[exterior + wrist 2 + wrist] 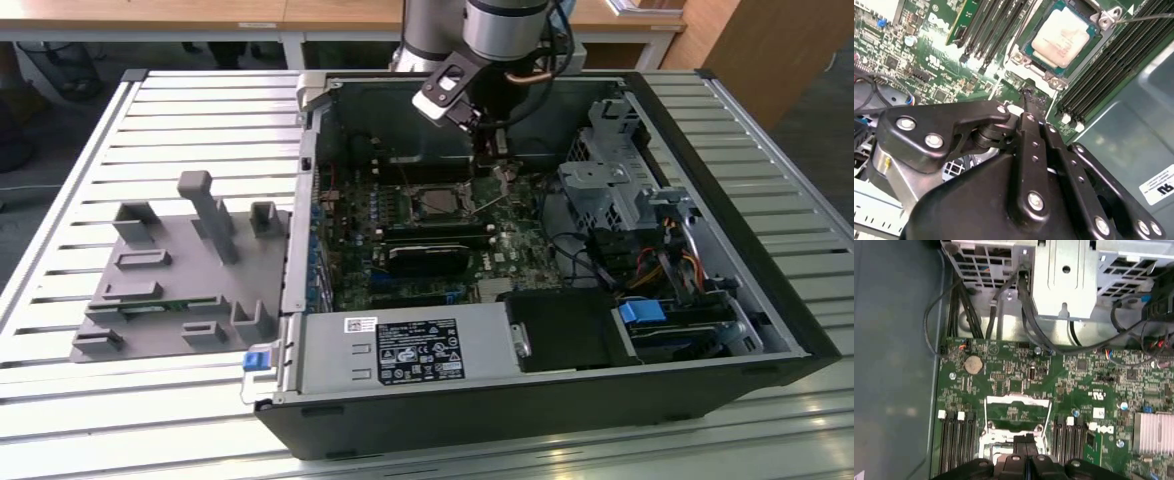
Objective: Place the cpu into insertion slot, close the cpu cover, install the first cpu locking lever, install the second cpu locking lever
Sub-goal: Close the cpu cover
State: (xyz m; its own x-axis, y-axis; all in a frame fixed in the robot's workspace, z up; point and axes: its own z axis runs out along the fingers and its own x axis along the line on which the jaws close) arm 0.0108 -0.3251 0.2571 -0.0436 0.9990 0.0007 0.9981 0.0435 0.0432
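cpu (1061, 37) sat flat in the insertion slot (1030, 49), top bare. cpu cover (1016, 401) looked swung up, not down over it (my read from the first wrist view). gripper (1026, 100) was closed, tips together, nothing visibly pinched, at the slot's edge. cpu lay just ahead of the tips, near, not touching. white label (420, 352) on the grey box (327, 350): print left unread.

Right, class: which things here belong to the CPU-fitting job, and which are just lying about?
Job in hand:
cpu, seated in the insertion slot
cpu cover, standing open
locking lever
gripper, shut, close to the slot

Just lying about:
grey fixture
power supply
drive cage
coin battery
heatsink
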